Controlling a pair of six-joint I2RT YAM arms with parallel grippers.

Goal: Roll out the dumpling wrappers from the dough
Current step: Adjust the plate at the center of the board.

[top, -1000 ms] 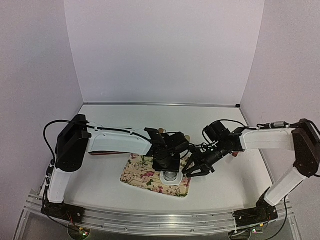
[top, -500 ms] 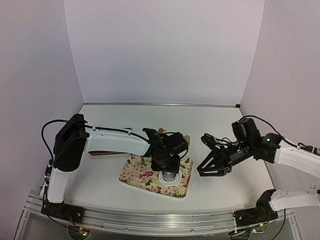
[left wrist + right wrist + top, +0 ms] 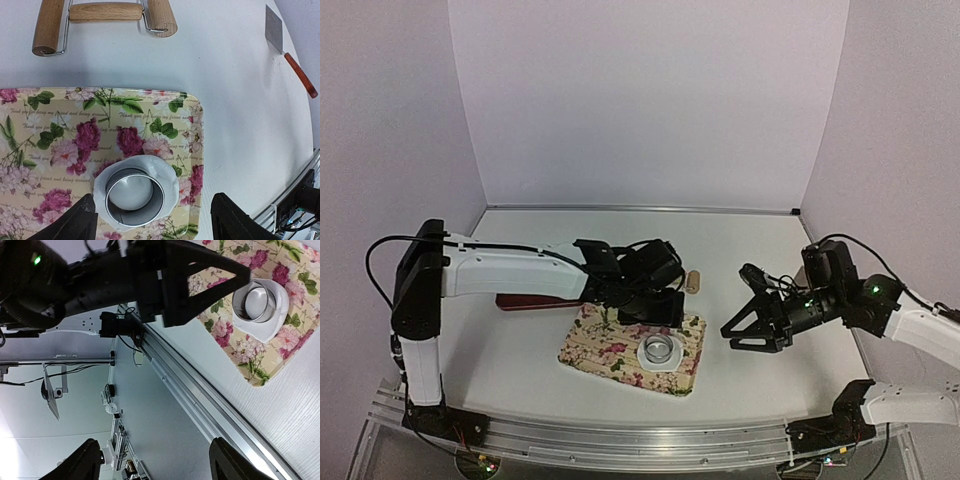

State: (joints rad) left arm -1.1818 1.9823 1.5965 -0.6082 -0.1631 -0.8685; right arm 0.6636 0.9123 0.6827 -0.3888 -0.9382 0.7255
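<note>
A floral tray lies on the table. Near its front right corner a flattened white sheet of dough carries a shiny metal ring cutter standing upright. Inside the ring is a round white dumpling wrapper, its edge hidden by the ring's wall. My left gripper hangs open above the tray, a little back from the ring and touching nothing. My right gripper is open and empty, off to the right of the tray.
A wooden rolling pin with a wire frame lies just behind the tray. A metal scraper with a red handle rests on the table beside it. A dark red object sits under the left arm. The aluminium rail lines the near edge.
My left gripper let go of the ring, opened wider and drew up and back. My right gripper opened and pulled away to the right. Ring and dough stay on the tray.
</note>
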